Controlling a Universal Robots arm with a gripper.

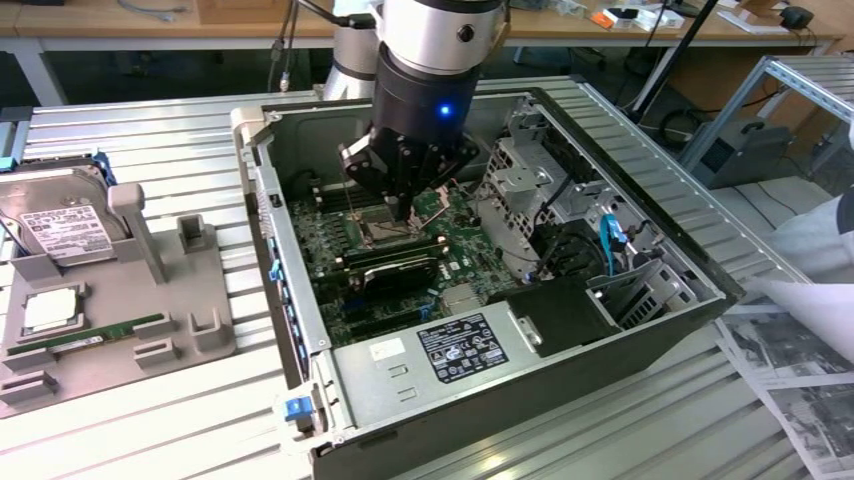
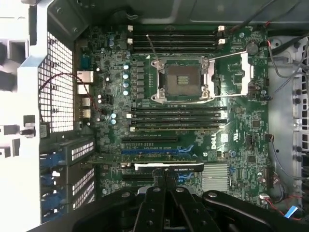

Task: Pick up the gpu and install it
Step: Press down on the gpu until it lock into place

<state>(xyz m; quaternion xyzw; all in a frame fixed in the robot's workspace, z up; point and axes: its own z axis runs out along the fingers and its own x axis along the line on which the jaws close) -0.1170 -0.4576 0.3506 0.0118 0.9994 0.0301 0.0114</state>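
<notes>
Inside one case (image 1: 641, 330), one gpu (image 2: 159, 163), one shut end effector (image 2: 166, 175) above.

End effector (image 1: 404, 192) above motherboard (image 1: 400, 240) inside open computer case (image 1: 534, 400), gpu (image 1: 390, 270) seated below.

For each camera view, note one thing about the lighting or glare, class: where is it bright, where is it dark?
Exterior view: the slatted metal table shines pale and a blue light glows on the gripper, while the computer case is dark inside. Wrist view: the case's metal wall is washed out to white, the motherboard is evenly lit, and the gripper is a dark silhouette.
</notes>
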